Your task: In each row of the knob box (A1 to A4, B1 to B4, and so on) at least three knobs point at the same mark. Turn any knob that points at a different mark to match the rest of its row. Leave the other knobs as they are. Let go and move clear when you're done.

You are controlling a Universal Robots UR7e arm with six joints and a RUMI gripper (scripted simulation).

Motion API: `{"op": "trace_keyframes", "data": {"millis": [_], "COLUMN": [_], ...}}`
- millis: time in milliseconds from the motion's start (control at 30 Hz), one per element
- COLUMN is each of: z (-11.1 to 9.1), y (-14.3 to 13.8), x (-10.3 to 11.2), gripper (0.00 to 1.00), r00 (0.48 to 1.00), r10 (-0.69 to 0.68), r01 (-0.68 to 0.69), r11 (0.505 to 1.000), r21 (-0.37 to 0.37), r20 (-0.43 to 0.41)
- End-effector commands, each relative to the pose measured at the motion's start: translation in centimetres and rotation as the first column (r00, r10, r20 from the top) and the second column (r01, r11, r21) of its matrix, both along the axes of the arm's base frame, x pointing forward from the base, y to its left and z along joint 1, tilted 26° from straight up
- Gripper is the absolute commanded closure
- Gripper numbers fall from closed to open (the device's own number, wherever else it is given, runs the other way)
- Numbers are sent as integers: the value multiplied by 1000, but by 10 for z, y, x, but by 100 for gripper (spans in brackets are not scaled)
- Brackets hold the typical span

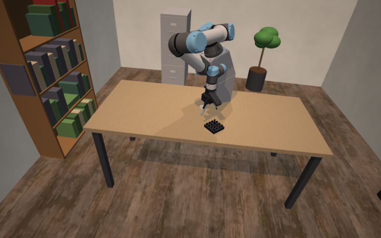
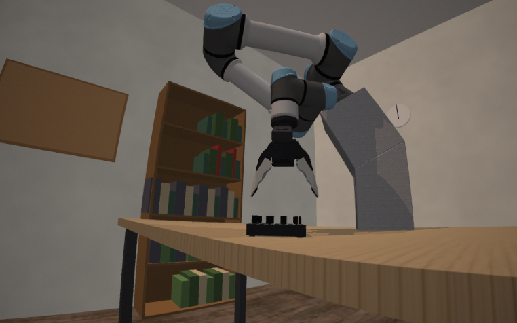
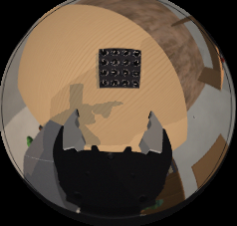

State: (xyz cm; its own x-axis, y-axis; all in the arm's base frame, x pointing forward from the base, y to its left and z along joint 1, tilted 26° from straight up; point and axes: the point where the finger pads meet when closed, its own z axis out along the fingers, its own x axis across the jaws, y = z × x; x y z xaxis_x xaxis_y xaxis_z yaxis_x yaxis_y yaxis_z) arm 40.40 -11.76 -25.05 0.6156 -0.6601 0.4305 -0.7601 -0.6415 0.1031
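The black knob box (image 1: 212,129) (image 2: 275,230) (image 3: 119,69) lies flat on the wooden table near its front edge. Its black knobs stand in a four-by-four grid on top. The marks and the row letters are too small to read, so I cannot tell which knobs point differently. My gripper (image 1: 209,111) (image 2: 284,197) (image 3: 114,111) is wide open and empty. It hangs above the table, higher than the knobs and on the robot's side of the box, touching nothing. In the wrist view the box lies beyond the fingertips.
The wooden table (image 1: 144,106) (image 2: 433,249) (image 3: 45,54) bears the box. The robot's grey pedestal (image 1: 225,79) (image 2: 385,180) stands at the table's back edge. A bookshelf (image 1: 47,118) (image 2: 154,160), a filing cabinet (image 1: 172,63) and a potted plant (image 1: 256,79) stand away from the table.
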Motion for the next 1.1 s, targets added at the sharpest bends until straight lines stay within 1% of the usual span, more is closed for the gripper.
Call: {"op": "trace_keyframes", "data": {"millis": [0,800,933,1067], "z": [0,0,1,2], "y": [0,0,4,13], "x": [0,1,5,14], "gripper": [0,0,0,0], "r00": [1000,1000,999,992], "r10": [0,-3,-38,-116], "r01": [0,3,38,114], "r11": [1000,1000,999,993], "r21": [0,1,10,31], "r20": [1,2,17,49]}}
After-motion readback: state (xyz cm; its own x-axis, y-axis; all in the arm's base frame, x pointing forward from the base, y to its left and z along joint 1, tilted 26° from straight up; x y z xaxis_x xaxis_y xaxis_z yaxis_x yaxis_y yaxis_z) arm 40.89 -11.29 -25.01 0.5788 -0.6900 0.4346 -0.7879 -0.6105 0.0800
